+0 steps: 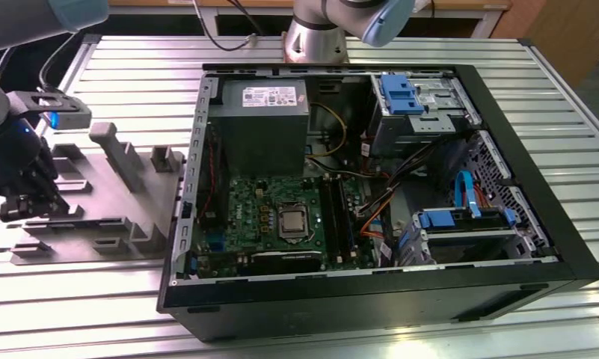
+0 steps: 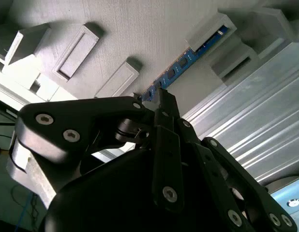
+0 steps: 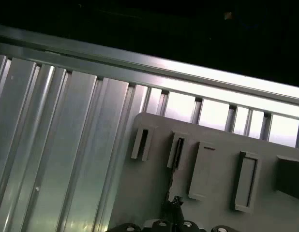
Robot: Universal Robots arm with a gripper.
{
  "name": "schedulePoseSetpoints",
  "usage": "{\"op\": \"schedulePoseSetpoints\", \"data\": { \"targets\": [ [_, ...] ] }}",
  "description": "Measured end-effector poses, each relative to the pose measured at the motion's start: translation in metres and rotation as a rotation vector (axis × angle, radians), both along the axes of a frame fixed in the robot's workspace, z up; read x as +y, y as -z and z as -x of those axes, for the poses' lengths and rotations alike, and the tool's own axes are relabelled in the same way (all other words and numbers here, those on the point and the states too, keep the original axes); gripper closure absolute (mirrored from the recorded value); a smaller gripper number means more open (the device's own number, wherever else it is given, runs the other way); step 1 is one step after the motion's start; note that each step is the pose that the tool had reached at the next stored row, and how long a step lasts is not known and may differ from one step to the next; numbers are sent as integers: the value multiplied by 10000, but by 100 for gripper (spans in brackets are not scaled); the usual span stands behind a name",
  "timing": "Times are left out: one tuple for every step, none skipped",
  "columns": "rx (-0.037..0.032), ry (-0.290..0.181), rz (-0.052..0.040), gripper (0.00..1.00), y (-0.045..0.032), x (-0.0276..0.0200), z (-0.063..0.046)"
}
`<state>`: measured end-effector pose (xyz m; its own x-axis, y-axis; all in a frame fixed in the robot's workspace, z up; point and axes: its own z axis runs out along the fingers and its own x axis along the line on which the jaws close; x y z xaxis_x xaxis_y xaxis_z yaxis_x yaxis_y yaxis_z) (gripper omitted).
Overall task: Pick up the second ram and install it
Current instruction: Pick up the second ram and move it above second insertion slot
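In the exterior view, one arm (image 1: 5, 127) bends down at the exterior view's left, its single gripper (image 1: 30, 206) pointing down onto the outer edge of one grey fixture plate (image 1: 99, 187). The plate lies on the slatted metal table (image 1: 129, 75). Just beside it stands one open computer case (image 1: 379, 299) holding one green motherboard (image 1: 269, 202) and one grey power supply (image 1: 264, 123).

In the second wrist view, the gripper (image 2: 161, 94) has its black fingers drawn together at one blue stick, the second ram (image 2: 190, 58). The stick stands on its long edge in the fixture plate (image 2: 140, 29). Its long axis runs from a slotted holder block to the fingertips, about parallel to the table's slats (image 2: 256, 111).

In the first wrist view, the gripper (image 3: 176, 200) is above the fixture plate (image 3: 212, 212). The second ram (image 3: 178, 150) shows edge-on as a thin dark line in a slotted block, again in line with the slats (image 3: 67, 145).
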<state>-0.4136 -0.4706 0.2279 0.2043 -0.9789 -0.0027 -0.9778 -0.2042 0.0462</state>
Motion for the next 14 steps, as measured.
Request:
{"op": "schedulePoseSetpoints", "data": {
  "targets": [
    [0,191,2,90,4,0,1],
    [0,371,1,90,8,1,1],
    [-2,796,-1,90,17,0,0],
    [-2,956,0,90,17,0,0],
    [-2,967,0,90,17,1,0],
    [-3,969,-1,90,17,1,-1],
    [-1,970,0,90,17,0,0],
    [-2,970,-1,90,17,0,0],
    [-2,971,-1,90,17,0,0],
    [-1,973,-1,90,17,0,0],
    [-2,974,-1,90,17,0,0],
    [-1,974,-1,90,17,0,0],
    [-1,1010,-1,90,18,0,0],
    [-2,1171,-1,90,20,0,0]
  ]
}}
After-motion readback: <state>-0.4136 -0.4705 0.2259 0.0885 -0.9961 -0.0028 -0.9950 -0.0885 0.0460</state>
